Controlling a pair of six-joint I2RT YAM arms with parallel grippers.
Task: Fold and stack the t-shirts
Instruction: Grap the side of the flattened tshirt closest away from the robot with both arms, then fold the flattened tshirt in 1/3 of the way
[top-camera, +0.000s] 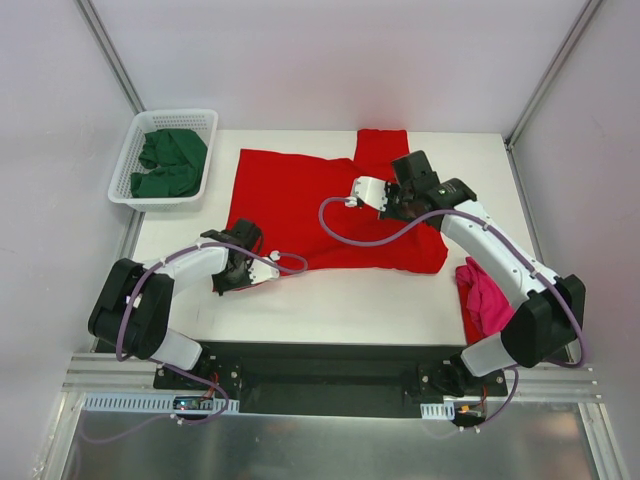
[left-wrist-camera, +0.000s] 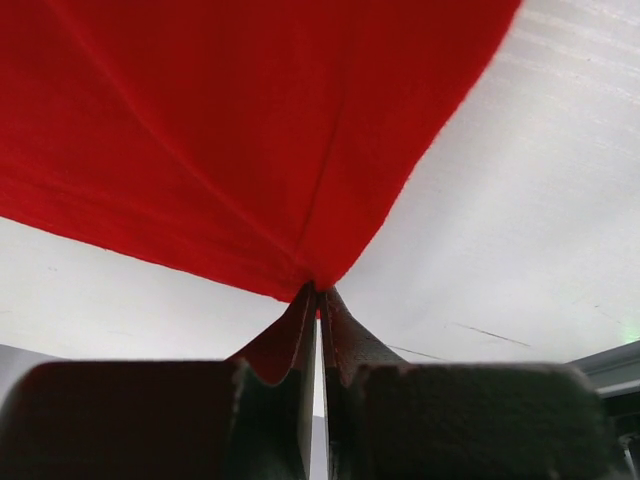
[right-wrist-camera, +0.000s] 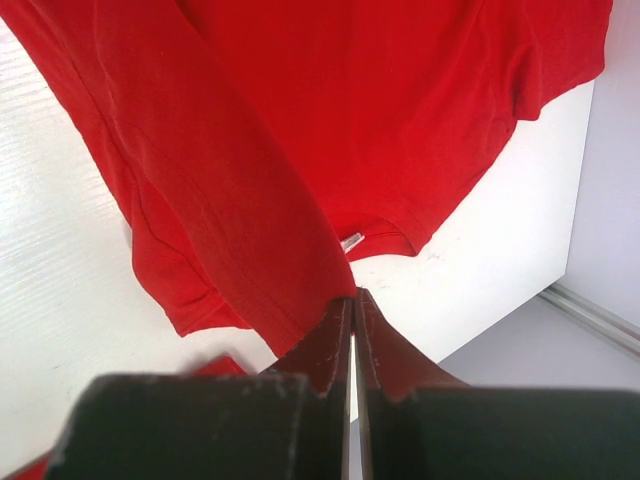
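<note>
Red t-shirt (top-camera: 300, 200) is spread flat across the far half of the white bench (top-camera: 330, 300). Its near-left corner is pinched in the closed left end effector (left-wrist-camera: 318, 295), and a fold is gripped by the closed right end effector (right-wrist-camera: 352, 295). Green t-shirts (top-camera: 170, 165) are heaped in the basket (top-camera: 125, 175) at the far left. A magenta-pink t-shirt (top-camera: 487, 295) is bunched at the near right, possibly over more red cloth.

Laboratory robot test cell: plain white enclosure walls (top-camera: 300, 60), grey aluminium frame posts (top-camera: 110, 55), white tabletop (top-camera: 330, 300), black arm-mounting plate (top-camera: 330, 365)
</note>
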